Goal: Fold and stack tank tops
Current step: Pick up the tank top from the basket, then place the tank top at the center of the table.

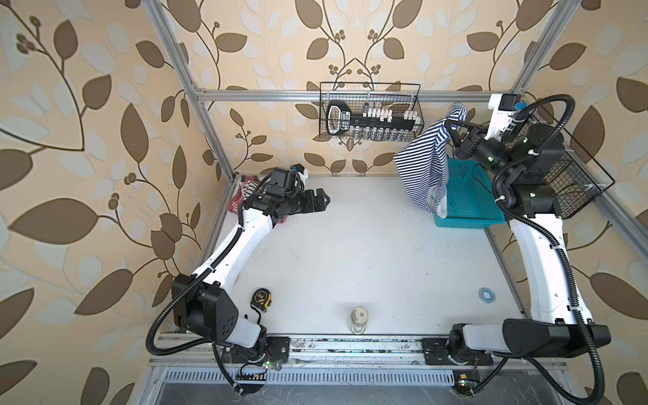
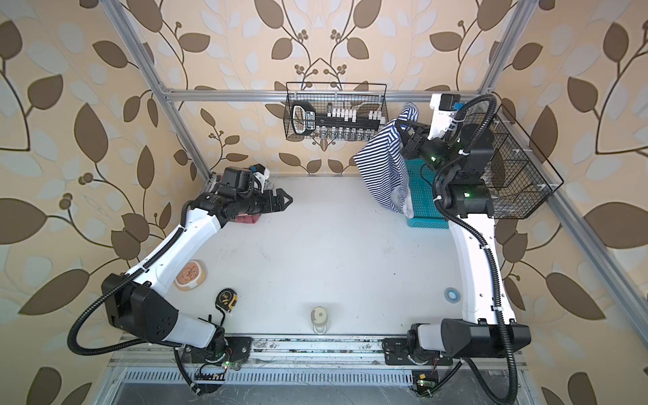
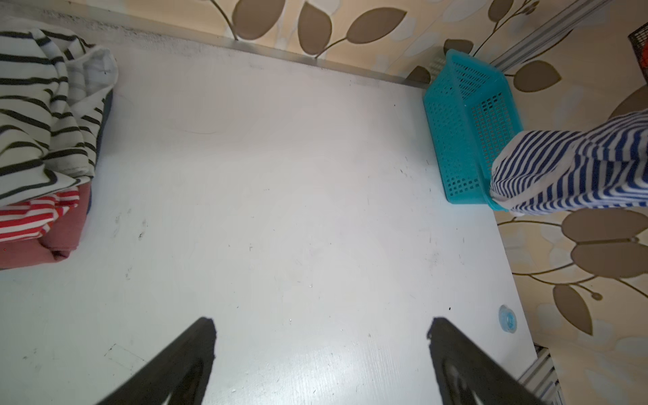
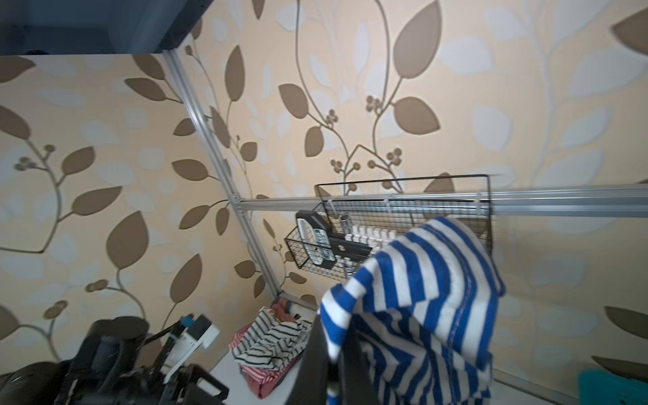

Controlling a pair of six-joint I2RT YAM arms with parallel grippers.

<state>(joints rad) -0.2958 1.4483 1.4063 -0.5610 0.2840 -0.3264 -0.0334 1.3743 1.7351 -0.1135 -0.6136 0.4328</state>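
Left pincer (image 1: 321,202) spread, empty, mid-left over worktop (image 1: 350,245); black-striped top (image 3: 35,105), red-and-white top (image 3: 28,217) piled beside. Upper right: navy-striped top (image 1: 420,164) dangles, right pincer (image 1: 451,127) clamped on upper edge. Risk: hem could catch blue basket (image 1: 463,222), drag it; bunched cloth could land crumpled.

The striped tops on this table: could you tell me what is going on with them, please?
The right pincer is shut on the navy-and-white tank top and holds it in the air over the blue basket at the table's far right. The left pincer is open and empty, above the table beside the pile in the far left corner. There, the black-striped white top lies on the red-and-white top.
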